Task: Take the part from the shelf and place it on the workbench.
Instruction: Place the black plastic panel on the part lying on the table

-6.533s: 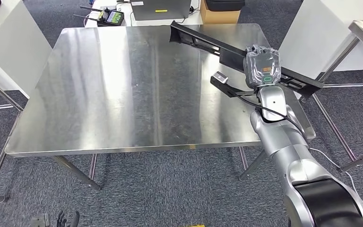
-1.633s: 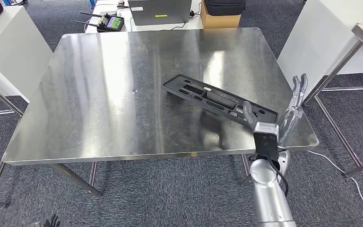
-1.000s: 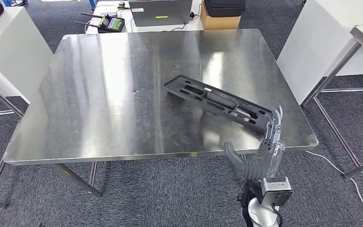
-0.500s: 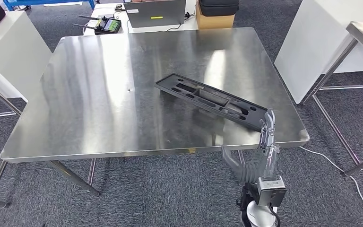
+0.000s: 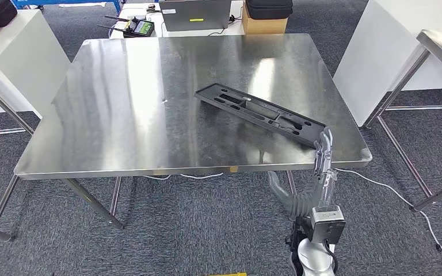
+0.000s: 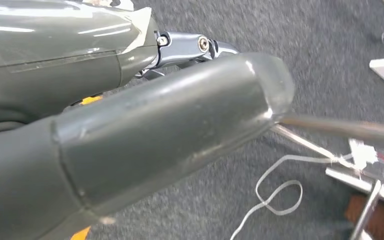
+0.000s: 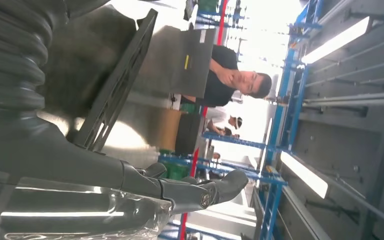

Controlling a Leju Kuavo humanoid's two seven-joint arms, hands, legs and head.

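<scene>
Black part lies flat on the steel workbench, right of centre, running diagonally from mid-table toward the near right corner. Right hand released, fingers spread and pointing up, just off the near table edge beside the part's near end, not touching it. Left hand over grey carpet; grasp state cannot be told.

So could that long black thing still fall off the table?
It might. The black part lies flat on the workbench, but its near end sits close to the corner edge. The right hand, open, hangs just beside that end, so a stray swing of the arm could nudge it over.
</scene>
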